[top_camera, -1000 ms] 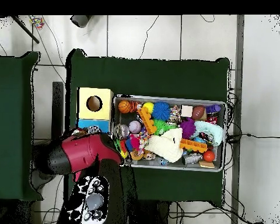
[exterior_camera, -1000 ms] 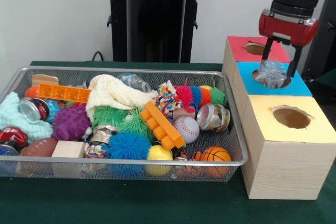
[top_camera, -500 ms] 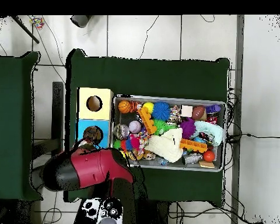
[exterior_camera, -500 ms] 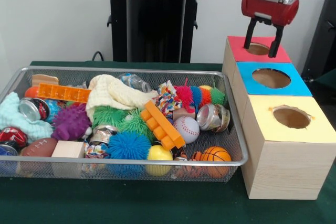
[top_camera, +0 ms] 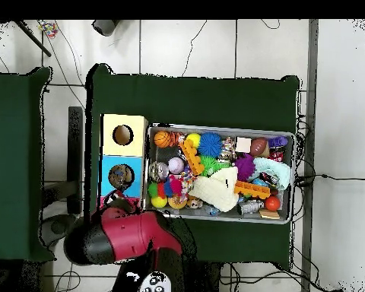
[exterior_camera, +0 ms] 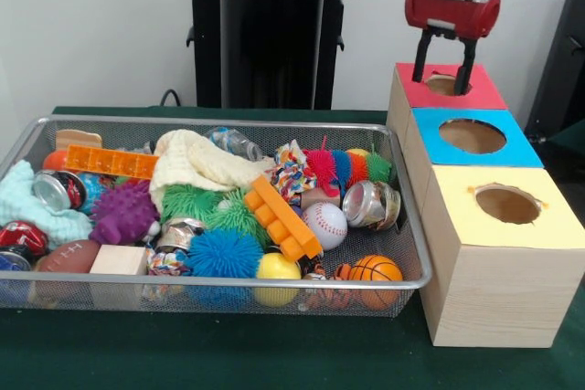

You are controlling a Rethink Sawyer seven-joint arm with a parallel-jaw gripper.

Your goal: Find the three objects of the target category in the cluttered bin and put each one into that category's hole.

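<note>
The wire mesh bin (exterior_camera: 402,285) is full of toys, balls and cans; it also shows in the overhead view (top_camera: 216,127). One see-through plastic bottle (exterior_camera: 234,142) lies at the bin's far side, half under a cream cloth (exterior_camera: 196,162). One other bottle shows, inside the blue box's hole in the overhead view. My gripper (exterior_camera: 443,68) hangs open and empty over the red box's hole (exterior_camera: 445,85), well right of the bin. In the overhead view the red arm (top_camera: 125,234) covers the gripper. The blue box's hole (exterior_camera: 473,136) shows nothing inside from the front.
Three boxes stand right of the bin: red at the back, blue (exterior_camera: 521,148) in the middle, yellow (exterior_camera: 548,226) nearest the camera. Dented cans (exterior_camera: 370,203) lie among an orange brick (exterior_camera: 281,216), a baseball (exterior_camera: 326,225) and spiky balls.
A second ago my gripper held a crumpled bottle at the blue hole. The bottle is gone from it; the open gripper has risen and moved back over the red box.
</note>
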